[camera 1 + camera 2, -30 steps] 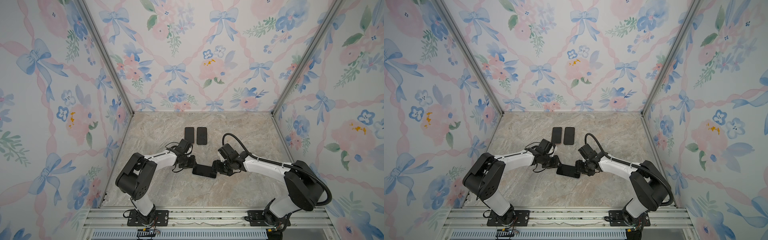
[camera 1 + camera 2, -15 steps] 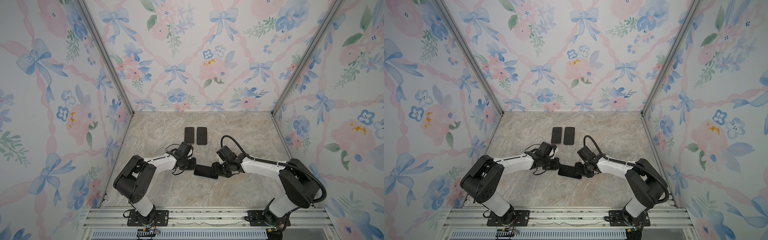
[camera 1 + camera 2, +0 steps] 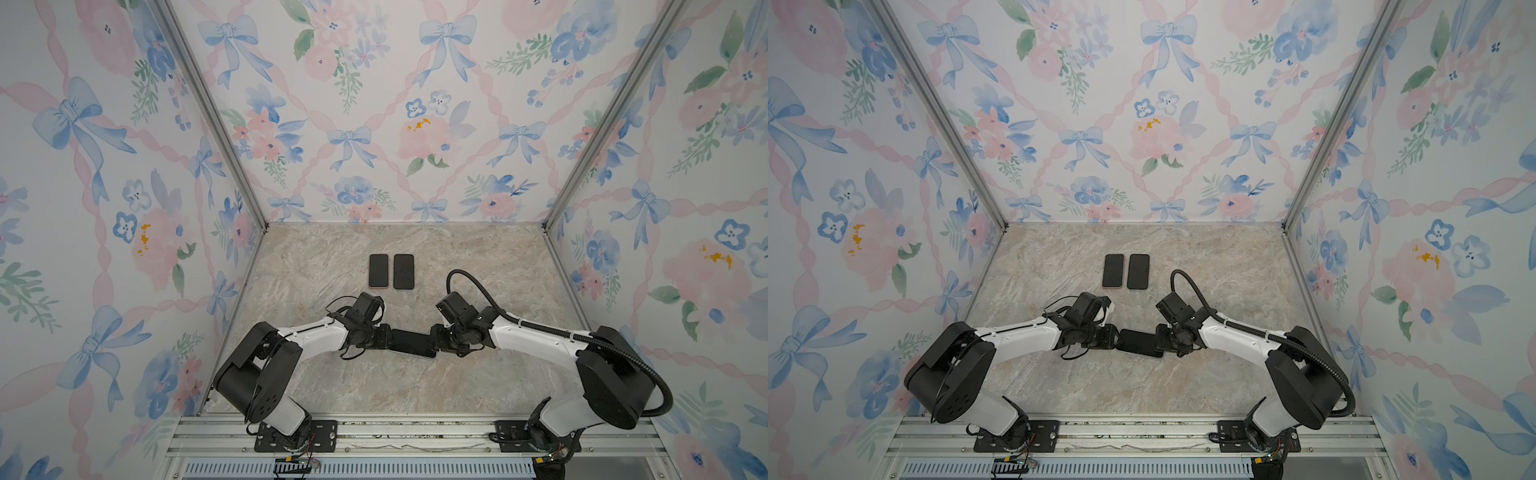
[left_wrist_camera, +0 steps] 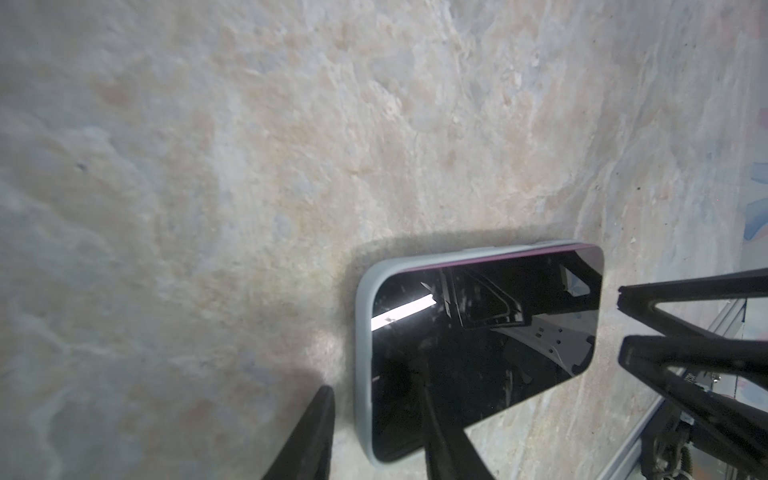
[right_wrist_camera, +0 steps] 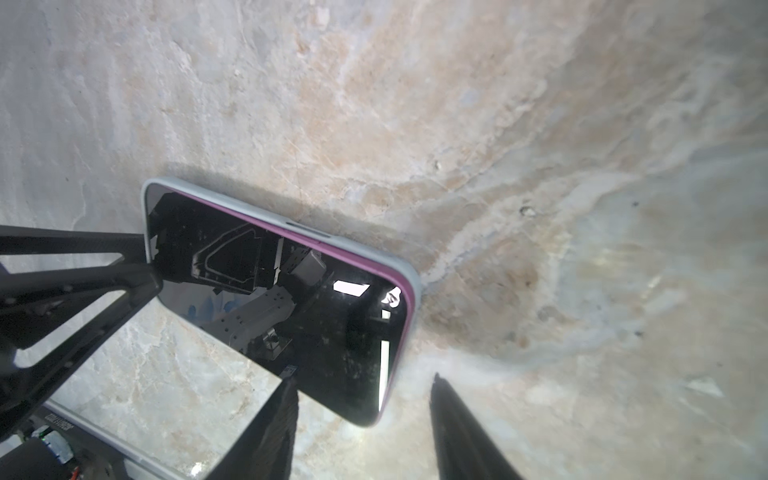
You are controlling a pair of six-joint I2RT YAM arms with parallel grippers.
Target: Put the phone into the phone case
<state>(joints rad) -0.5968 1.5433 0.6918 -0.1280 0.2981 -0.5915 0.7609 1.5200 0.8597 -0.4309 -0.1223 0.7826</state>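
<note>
left gripper [image 4: 374, 395] / right gripper [image 5: 363, 380] jaws apart | phone [image 5: 282, 299] partly in phone case [image 4: 362, 353]

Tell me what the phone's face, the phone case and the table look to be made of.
Phone: glossy glass face, judging by its sharp mirror reflections; a magenta edge shows. Phone case: pale grey, matte, rounded lip, probably silicone or soft plastic. Table: marble-patterned, low sheen; real stone or printed laminate, I cannot tell.
</note>
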